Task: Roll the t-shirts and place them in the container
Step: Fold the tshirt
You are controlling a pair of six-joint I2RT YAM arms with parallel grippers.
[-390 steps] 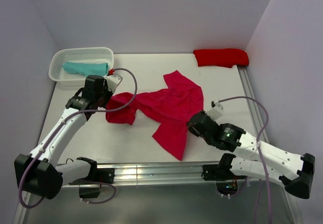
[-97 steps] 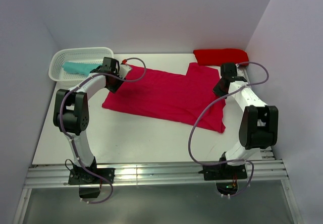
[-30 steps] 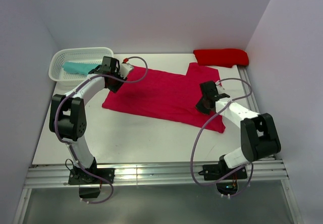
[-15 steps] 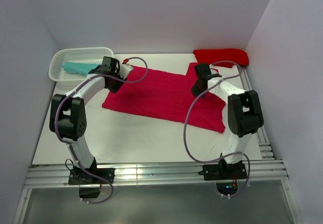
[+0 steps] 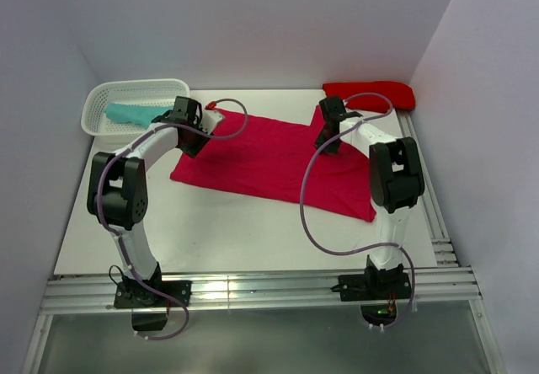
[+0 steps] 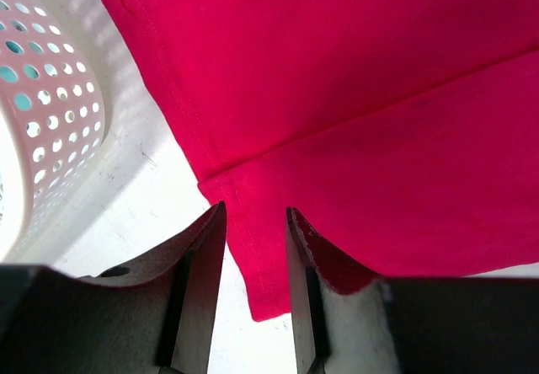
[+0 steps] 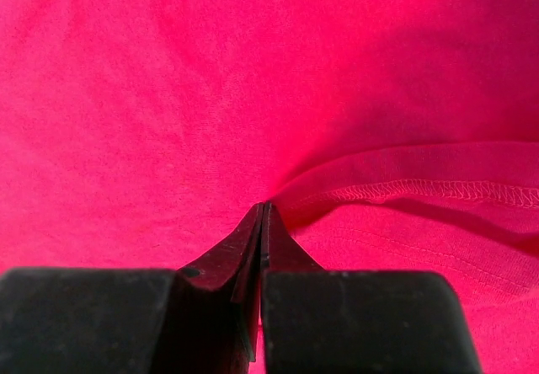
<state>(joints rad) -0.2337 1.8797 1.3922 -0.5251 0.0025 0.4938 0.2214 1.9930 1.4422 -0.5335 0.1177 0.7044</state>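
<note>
A large raspberry-red t-shirt (image 5: 269,159) lies spread flat on the white table. My left gripper (image 5: 189,144) is at its left edge, by the basket. In the left wrist view (image 6: 253,222) its jaws stand a little apart, with the shirt's (image 6: 337,96) hemmed edge lying between them. My right gripper (image 5: 324,140) is at the shirt's back right, near the sleeve. In the right wrist view (image 7: 264,207) it is shut, pinching a puckered fold of the shirt (image 7: 168,96) at its tips. A teal bundle (image 5: 130,113) lies in the basket. A scarlet bundle (image 5: 370,96) lies at the back right.
The white lattice basket (image 5: 94,104) stands at the back left corner, and its wall shows close to my left gripper in the left wrist view (image 6: 42,96). Bare table (image 5: 253,231) runs in front of the shirt. Walls close the back and both sides.
The shirt, crumpled at first, now lies flat. Over the last second my right gripper moved from the shirt's right front part back and left toward the sleeve. The left arm barely moved.
</note>
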